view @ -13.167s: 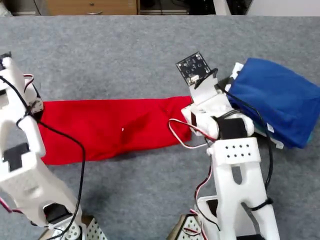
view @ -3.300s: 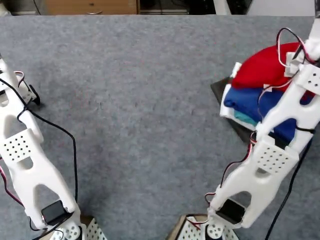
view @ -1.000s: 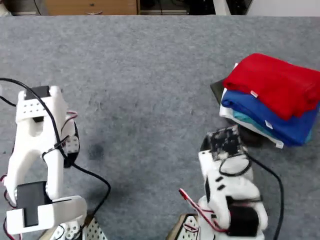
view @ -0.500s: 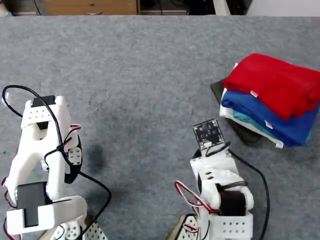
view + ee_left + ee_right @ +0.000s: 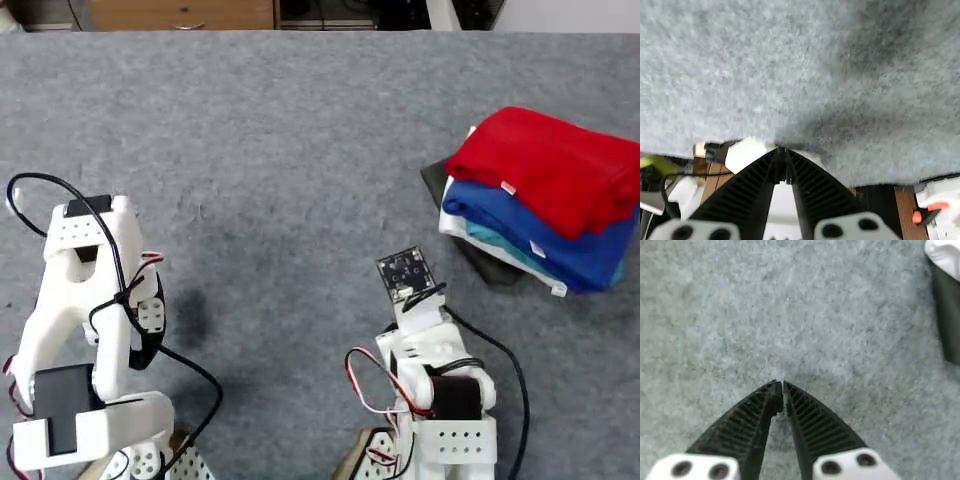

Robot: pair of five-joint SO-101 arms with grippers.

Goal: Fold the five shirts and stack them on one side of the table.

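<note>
A stack of folded shirts stands at the table's right side. A red shirt (image 5: 552, 166) lies on top, a blue shirt (image 5: 540, 240) under it, then teal and white layers, with a black shirt (image 5: 490, 268) at the bottom. My left gripper (image 5: 784, 154) is shut with nothing in it, folded back over the table's near edge. My right gripper (image 5: 781, 386) is shut and empty above bare grey felt; the corner of the black shirt (image 5: 946, 320) and a white layer (image 5: 944, 255) lie farther off. In the high view the left arm (image 5: 85, 300) and right arm (image 5: 430, 370) sit low at the front.
Grey felt covers the table (image 5: 290, 140). Beyond the near edge, the left wrist view has a wooden surface and a white arm base (image 5: 747, 150). Wooden furniture (image 5: 180, 12) stands behind the far edge.
The red shirt went from lying flat mid-table onto the stack. After that both arms drew back to the front; the right arm folded down further.
</note>
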